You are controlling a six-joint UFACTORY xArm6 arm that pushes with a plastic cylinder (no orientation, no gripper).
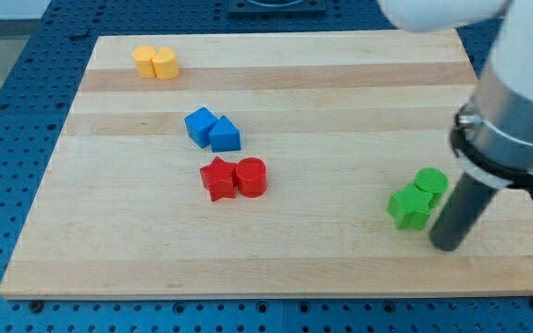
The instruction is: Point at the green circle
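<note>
The green circle [430,181] lies at the view's right on the wooden board [340,268], touching a green star [408,208] just below and to its left. My tip [447,247] rests on the board just to the right of and below the green star, a short way below the green circle. The dark rod rises from the tip to the arm's grey and white body at the view's top right, which hides the board's right edge there.
A red star [218,178] and a red circle [251,177] touch near the board's middle. A blue cube [201,125] and a blue triangle [225,136] sit above them. Two yellow blocks [155,62] sit at the top left.
</note>
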